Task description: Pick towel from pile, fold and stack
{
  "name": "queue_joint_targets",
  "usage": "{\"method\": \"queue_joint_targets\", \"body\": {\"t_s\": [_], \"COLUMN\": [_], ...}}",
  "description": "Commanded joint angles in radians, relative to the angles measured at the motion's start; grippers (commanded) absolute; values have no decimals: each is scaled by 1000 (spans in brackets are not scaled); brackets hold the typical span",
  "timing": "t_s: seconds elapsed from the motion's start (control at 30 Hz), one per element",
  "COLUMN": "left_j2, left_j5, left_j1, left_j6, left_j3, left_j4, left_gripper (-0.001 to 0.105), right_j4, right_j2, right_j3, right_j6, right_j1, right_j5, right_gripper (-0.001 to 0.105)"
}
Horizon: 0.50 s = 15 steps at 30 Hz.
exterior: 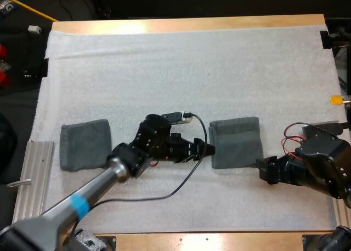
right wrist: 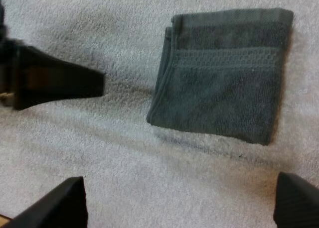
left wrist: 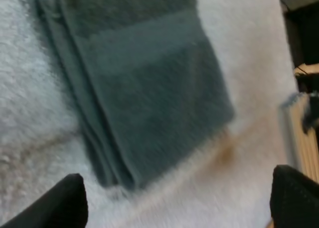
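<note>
Soft, even light from overhead fell on the white mat (exterior: 181,59), bright but not burnt out, and the room beyond the far side was dark. A pale glare patch lay on the far wooden edge of the table (exterior: 219,23). In the right wrist view the folded towel (right wrist: 224,88) cast a thin, soft shadow along its near edge. In the left wrist view motion blur smeared it.

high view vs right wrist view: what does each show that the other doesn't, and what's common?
High view adds: a second folded towel on the white mat, apart from both grippers. Right wrist view adds: the right gripper open, clear of the folded towel, plus that towel's woven band. Shared: that folded towel lying flat, the left gripper pointing at its edge.
</note>
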Motion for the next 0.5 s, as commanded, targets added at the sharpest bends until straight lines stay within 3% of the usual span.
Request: {"method": "queue_joint_targets", "body": {"t_s": [0.0,0.47], "left_j2": [24,277], "left_j5": [-10,8], "left_j1": [-3,-3], "left_j6": [-21,-20], "left_j3": [-13,-154], "left_j4": [-31,-13], "left_gripper": [72,72], "right_j4": [9,9], "right_j2": [0,0], "right_j3": [-5,-5], "right_j6": [-9,-9], "right_j1": [2,2], "right_j5": [-2,1], "right_gripper": [74,74]}}
